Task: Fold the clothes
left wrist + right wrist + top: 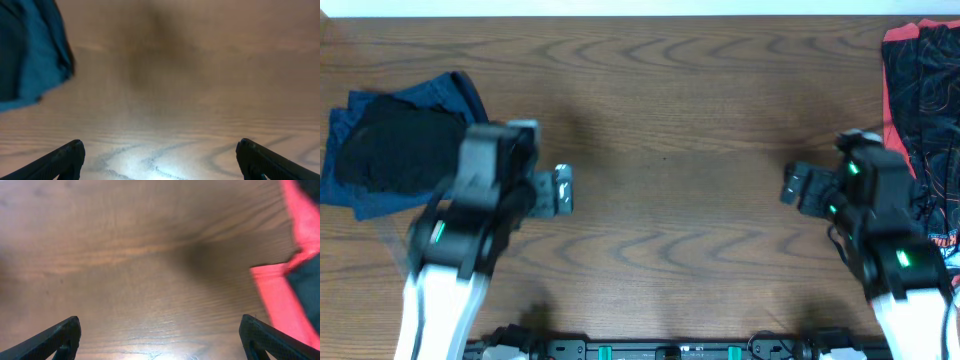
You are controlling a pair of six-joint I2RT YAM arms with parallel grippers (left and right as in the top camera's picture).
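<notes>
Brown surface [660, 110]: red-and-black clothes [925, 120], cropped by the frame, at 3 o'clock of the open right gripper [798, 187]; blue pile [390, 150] at 9 o'clock of the open left gripper [560, 190].

A dark brown wood-grain tabletop [670, 120] is filling the view, with a black rail [650, 352] running along its near edge.

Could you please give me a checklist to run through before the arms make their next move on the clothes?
1. Left gripper open, holding nothing: ok.
2. Right gripper open, holding nothing: ok.
3. Garment spread on the table between the grippers: not ok, none there.
4. Red-and-black garment close to the right gripper: ok.
5. Black piece on the blue garment neatly folded: cannot tell.
</notes>
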